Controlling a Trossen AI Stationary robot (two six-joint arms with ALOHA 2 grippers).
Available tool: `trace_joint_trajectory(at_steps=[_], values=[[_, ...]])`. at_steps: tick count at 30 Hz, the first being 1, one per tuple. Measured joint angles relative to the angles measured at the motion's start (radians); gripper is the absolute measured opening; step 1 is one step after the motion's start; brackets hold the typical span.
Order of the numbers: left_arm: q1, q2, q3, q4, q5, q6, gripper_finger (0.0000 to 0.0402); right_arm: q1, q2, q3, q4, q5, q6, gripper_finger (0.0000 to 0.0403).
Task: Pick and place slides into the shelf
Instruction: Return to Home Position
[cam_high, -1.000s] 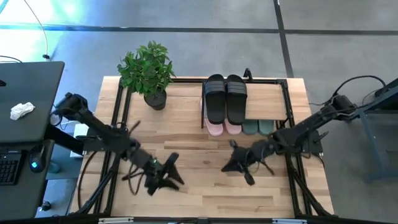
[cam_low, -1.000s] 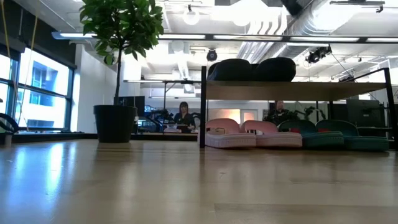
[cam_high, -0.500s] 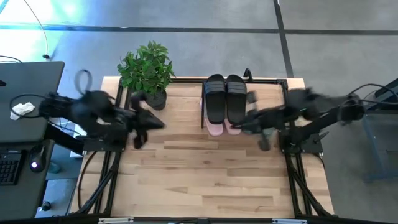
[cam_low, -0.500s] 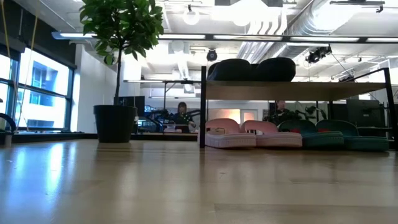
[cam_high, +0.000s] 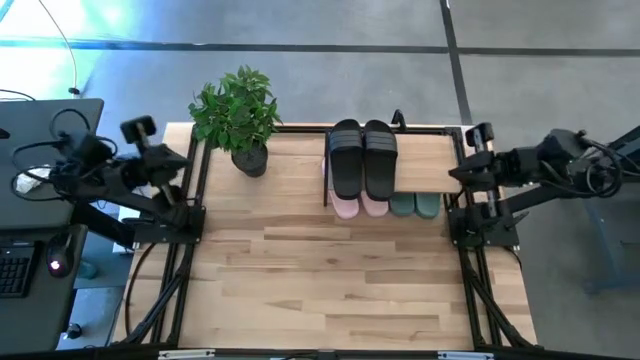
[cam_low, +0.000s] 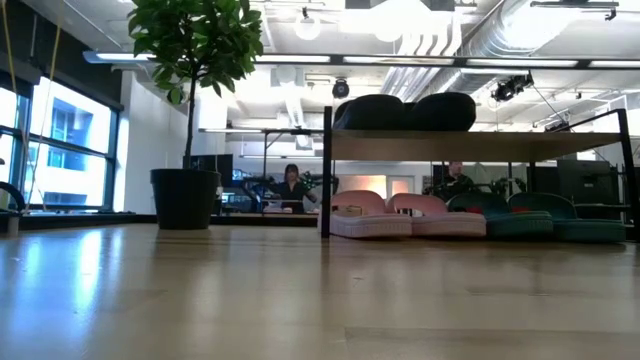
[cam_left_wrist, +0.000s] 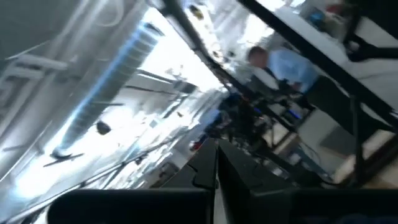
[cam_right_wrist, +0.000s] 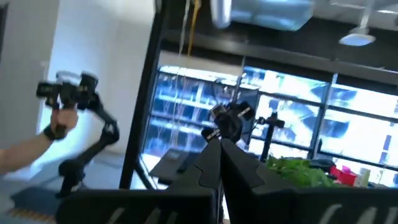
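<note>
High view: you've got the left gripper (cam_high: 176, 160) parked at the left edge of the table (cam_high: 300, 285), mid-left of frame, well apart from the shelf (cam_high: 432, 160). The right gripper (cam_high: 458, 175) sits at the right edge, just beside the shelf's right end. The black slides (cam_high: 363, 158) lie side by side on the plank, top centre. The pink slides (cam_high: 359, 207) and green slides (cam_high: 414, 205) sit under it, only their ends showing. The black pair is left of the right gripper and not touching it.

Low view: you see the black slides on top of the plank, right of centre. Below it, pink is on the left and green on the right, both pairs on the tabletop.

Left wrist view: the gripper is closed tip to tip and holds nothing. A person (cam_left_wrist: 283, 62) shows upper right.

Right wrist view: the gripper is closed and holds nothing. A person's hand (cam_right_wrist: 59, 124) is at left, and the leaves of a plant (cam_right_wrist: 298, 169) at lower right.
</note>
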Motion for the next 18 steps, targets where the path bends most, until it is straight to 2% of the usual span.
trace_joint_trajectory(at_steps=[7,14,18], values=[[0.0,-0.19,-0.109,-0.024,-0.081,-0.05,0.0001,0.0,-0.202,-0.241,0.12,0.041,0.064,0.0],[0.0,-0.353,-0.2,-0.058,-0.101,-0.081,0.0001,0.0,-0.38,-0.417,0.181,0.042,0.108,0.0],[0.0,-0.439,-0.24,-0.062,-0.104,-0.098,0.0001,0.0,-0.477,-0.498,0.186,0.078,0.129,0.0]])
